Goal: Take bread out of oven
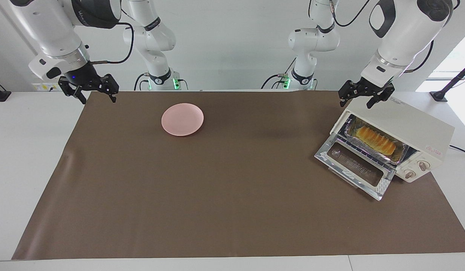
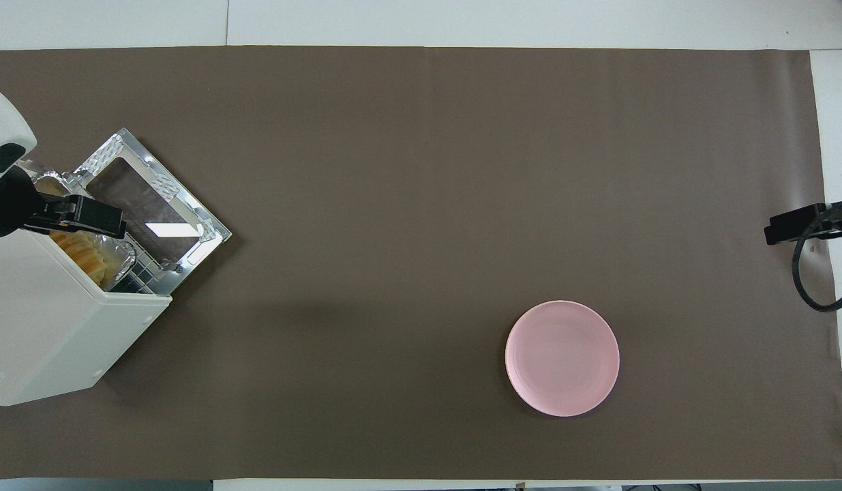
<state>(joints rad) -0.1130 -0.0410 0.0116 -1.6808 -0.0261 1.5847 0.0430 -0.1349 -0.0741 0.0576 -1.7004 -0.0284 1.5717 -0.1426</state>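
Fingers of the left gripper point(image 1: 366, 98) were spread apart and held nothing as it hung over the top of the oven point(image 1: 409, 124), above the upper edge of the opening. That oven stood at the left arm's end of the table, its glass door point(image 1: 354, 169) dropped flat onto the brown mat point(image 1: 217, 188). Inside, the bread point(image 1: 376, 140) lay in a foil tray point(image 1: 352, 126) on the wire rack, not yet touched.

Over at the right arm's end, the right gripper point(image 1: 92, 89) waited above the mat's edge, its fingers also parted and empty. A pink plate point(image 1: 182, 119) sat on the mat, well apart from the oven.

With the door already down, the step in hand looked like the reach for the loaf. Next, the left gripper would probably need to drop in front of the opening, turn to enter under the roof, and close across the loaf without snagging the foil.
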